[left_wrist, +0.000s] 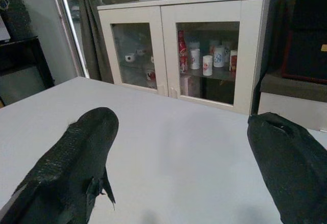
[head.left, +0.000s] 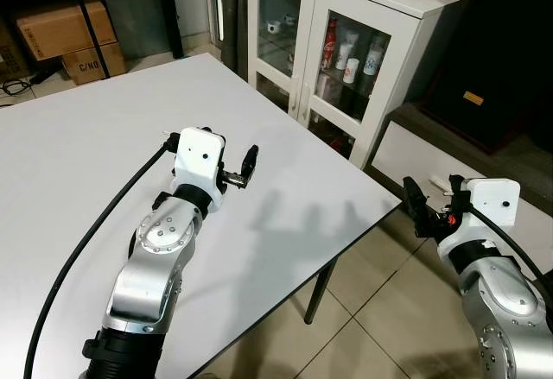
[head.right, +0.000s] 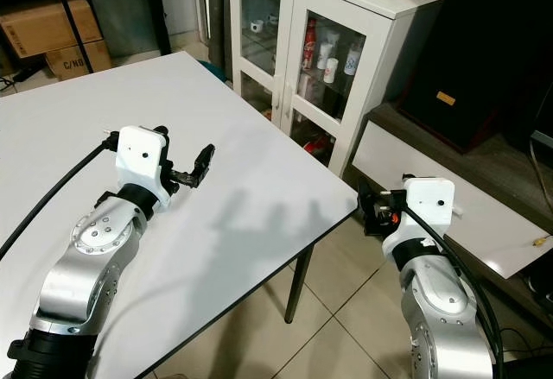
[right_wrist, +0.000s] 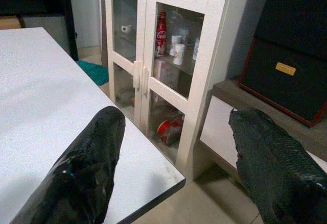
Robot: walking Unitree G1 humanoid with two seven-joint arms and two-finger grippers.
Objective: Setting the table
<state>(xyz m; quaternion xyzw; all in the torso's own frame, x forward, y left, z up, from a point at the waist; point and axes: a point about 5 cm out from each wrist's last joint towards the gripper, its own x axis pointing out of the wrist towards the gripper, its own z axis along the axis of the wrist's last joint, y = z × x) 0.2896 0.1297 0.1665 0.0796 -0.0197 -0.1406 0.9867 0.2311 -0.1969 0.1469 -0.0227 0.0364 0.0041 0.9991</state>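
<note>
Two grippers raised at a white tabletop, both holding nothing.

Left gripper above the tabletop near its right edge, two black fingers spread apart. Right gripper off the tabletop's corner, above the tiled floor, two fingers likewise apart. One white cabinet with two glass doors just beyond the tabletop, cups and one red bottle on its shelves. Two cardboard boxes stacked at far left.
</note>
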